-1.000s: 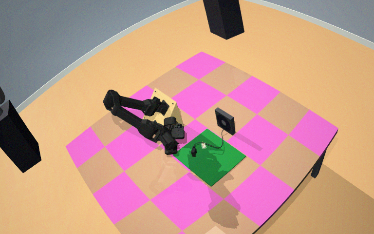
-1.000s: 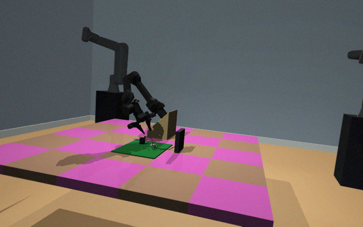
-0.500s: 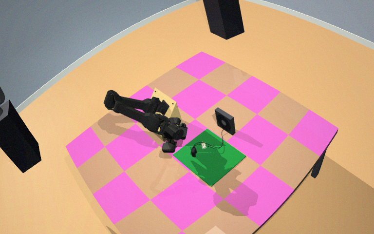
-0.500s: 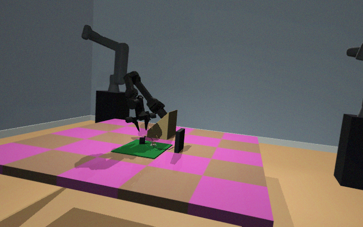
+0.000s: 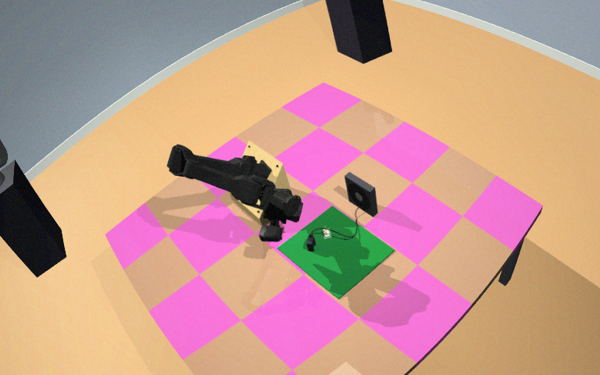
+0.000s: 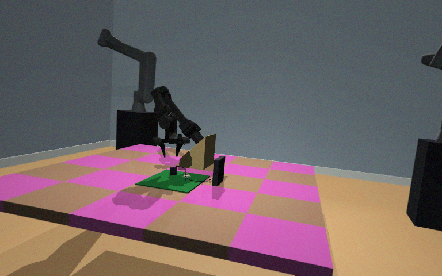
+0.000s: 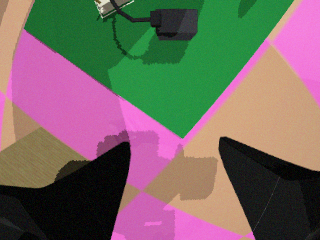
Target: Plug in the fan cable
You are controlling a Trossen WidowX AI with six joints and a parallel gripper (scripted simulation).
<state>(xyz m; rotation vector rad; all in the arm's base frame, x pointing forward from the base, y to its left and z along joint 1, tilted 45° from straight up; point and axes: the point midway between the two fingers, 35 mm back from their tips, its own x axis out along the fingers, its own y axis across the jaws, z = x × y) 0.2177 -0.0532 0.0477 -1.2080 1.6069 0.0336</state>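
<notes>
1. Top view: pincer (image 5: 278, 221) (image 6: 170, 156) (image 7: 175, 146) off to the left of the green board (image 5: 371, 249) (image 6: 156, 184) (image 7: 182, 122), its tips hidden from up here. The black plug (image 5: 310, 242) (image 6: 172, 171) (image 7: 177, 24) sits over the board's left part, beside a pale part (image 5: 327, 232) (image 6: 187, 176) (image 7: 114, 8) I take for the header. The cable (image 5: 347, 238) (image 6: 199, 181) (image 7: 133, 19) curls right to the upright fan (image 5: 358, 194) (image 6: 218, 171) — some slack there, by the look of it.

2. Exterior view: and the fingers are spread, pointing down, nothing between them! They hang above and beyond the plug, which is at the board's far side. Plug looks light and stiff, possibly slick-sided; the cable looks thin and soft, so no hauling on that. Whether the plug rests flat on the board, I can't tell.

3. Wrist view: spread tips again, with the plug well ahead of them. The cable enters its left end, so the block's long flat sides look the place to pinch — firmly, squarely, leaving the mating face free. Header pins could be fragile; the push should go straight down. Plugging in looks not yet done.
</notes>
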